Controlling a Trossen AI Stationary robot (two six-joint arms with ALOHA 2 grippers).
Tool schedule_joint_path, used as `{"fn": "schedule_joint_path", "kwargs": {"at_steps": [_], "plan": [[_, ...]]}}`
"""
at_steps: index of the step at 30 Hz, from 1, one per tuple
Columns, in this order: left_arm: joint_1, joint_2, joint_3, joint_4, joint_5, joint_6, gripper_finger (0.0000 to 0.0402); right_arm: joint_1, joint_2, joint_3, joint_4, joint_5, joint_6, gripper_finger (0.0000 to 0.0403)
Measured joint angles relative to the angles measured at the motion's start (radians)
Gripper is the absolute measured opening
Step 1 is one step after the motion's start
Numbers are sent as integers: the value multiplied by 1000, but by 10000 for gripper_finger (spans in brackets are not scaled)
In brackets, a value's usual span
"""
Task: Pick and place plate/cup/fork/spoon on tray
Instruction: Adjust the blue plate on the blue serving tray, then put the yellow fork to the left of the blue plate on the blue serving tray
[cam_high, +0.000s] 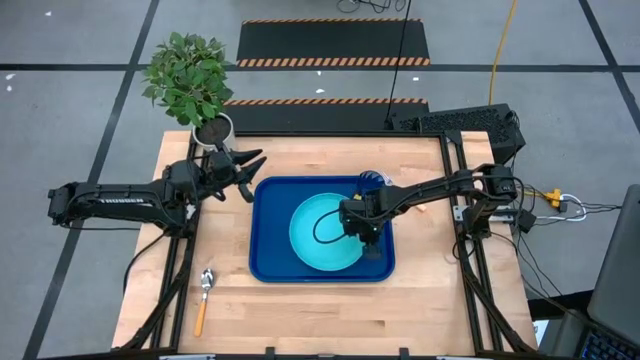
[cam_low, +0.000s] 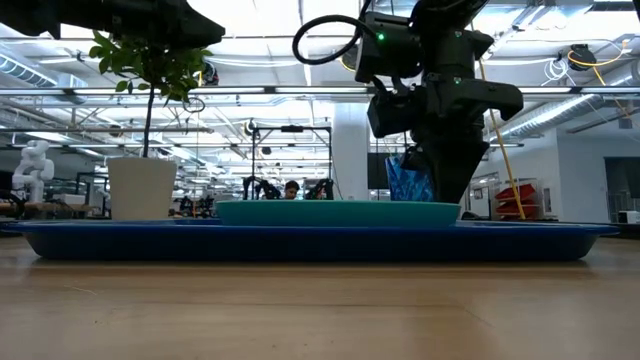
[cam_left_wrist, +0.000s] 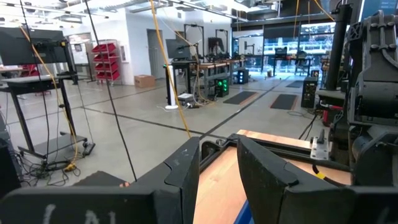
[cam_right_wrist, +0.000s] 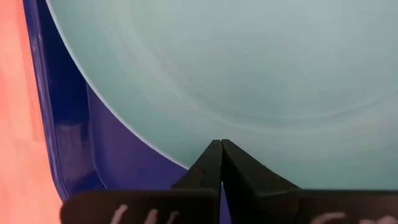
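Note:
The turquoise plate (cam_high: 318, 240) lies flat in the dark blue tray (cam_high: 266, 262) at the table's middle; both also show in the low view, the plate (cam_low: 330, 211) on the tray (cam_low: 300, 243). My right gripper (cam_high: 365, 236) is shut, pointing down at the plate's right near rim (cam_right_wrist: 155, 146). The blue cup (cam_high: 372, 180) stands at the tray's far right corner, partly behind the right arm (cam_low: 408, 180). The spoon (cam_high: 204, 290) lies on the table, near left of the tray. My left gripper (cam_high: 246, 168) is open and empty, left of the tray's far corner. The fork is not plainly seen. My right gripper's shut fingertips (cam_right_wrist: 211, 155) stand over the plate's rim, coming from above. I cannot tell whether they touch the plate.
A white pot with a green plant (cam_high: 212, 128) stands at the table's far left, just behind my left gripper. A tan sliver (cam_high: 427, 209) shows on the table right of the tray, under the right arm. Bare wood lies along the near edge.

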Motion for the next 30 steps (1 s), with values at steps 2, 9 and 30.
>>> {"fn": "schedule_joint_path", "kwargs": {"at_steps": [2, 9, 30], "plan": [[0, 0, 0, 0, 0, 0, 113, 0, -4, 0, 4, 2, -9, 0], [0, 0, 0, -3, 0, 2, 113, 1, -65, 0, 52, 60, -36, 0], [0, 0, 0, 2, 0, -8, 113, -184, -386, -229, -226, 260, 451, 1]]}}
